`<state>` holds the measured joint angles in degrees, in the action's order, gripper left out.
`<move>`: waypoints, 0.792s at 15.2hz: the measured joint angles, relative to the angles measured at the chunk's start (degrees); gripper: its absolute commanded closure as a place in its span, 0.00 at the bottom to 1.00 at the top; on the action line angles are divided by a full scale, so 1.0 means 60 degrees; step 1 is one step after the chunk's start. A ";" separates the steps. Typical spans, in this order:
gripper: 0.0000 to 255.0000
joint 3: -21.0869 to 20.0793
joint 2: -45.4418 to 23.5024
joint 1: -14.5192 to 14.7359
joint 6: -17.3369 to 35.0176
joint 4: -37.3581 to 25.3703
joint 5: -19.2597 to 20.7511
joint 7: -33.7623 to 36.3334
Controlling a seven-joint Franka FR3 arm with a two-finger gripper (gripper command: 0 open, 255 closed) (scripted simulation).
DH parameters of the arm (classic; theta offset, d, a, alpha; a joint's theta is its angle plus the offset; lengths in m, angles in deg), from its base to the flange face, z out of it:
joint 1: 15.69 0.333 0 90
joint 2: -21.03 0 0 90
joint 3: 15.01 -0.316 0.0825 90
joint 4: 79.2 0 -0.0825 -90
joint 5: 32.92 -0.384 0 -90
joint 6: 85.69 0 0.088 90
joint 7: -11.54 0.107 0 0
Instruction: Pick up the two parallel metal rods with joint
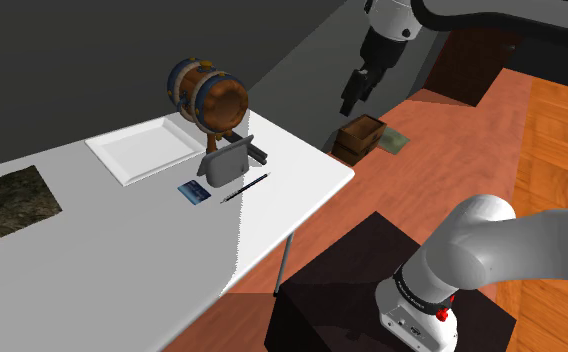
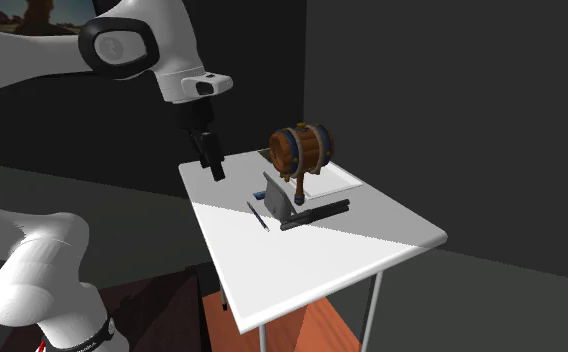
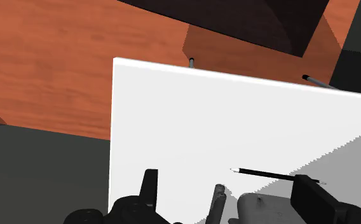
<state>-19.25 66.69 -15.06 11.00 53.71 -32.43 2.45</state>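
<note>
The two parallel dark rods [image 2: 317,212] [image 1: 258,152] lie on the white table [image 1: 122,250], joined at one end and resting against a grey tilted panel [image 1: 227,163]. In the wrist view the rods [image 3: 216,202] show just ahead of the fingers, next to the grey panel [image 3: 262,207]. My black gripper [image 1: 352,98] [image 2: 215,168] hangs well above the table's corner, apart from the rods. It is open [image 3: 227,179] with nothing between its fingers.
A barrel-headed wooden mallet and a white tray [image 1: 144,150] stand behind the panel. A black pen [image 1: 245,187] [image 3: 268,174] and a blue card [image 1: 193,190] lie in front. A wooden crate [image 1: 359,135] sits on the floor past the table's edge.
</note>
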 measured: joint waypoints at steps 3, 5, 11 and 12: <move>0.00 -0.0066 -0.0328 0.0000 0.0257 -0.0023 -0.0054 0.0097; 0.00 -0.0189 -0.0951 -0.0003 0.0669 -0.0165 -0.0128 0.0260; 0.00 -0.0481 -0.2930 -0.0048 0.2004 -0.0589 -0.0258 0.0682; 0.00 -0.0547 -0.3251 -0.0045 0.2207 -0.0674 -0.0275 0.0781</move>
<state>-22.54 47.18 -15.33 24.25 49.67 -34.08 7.14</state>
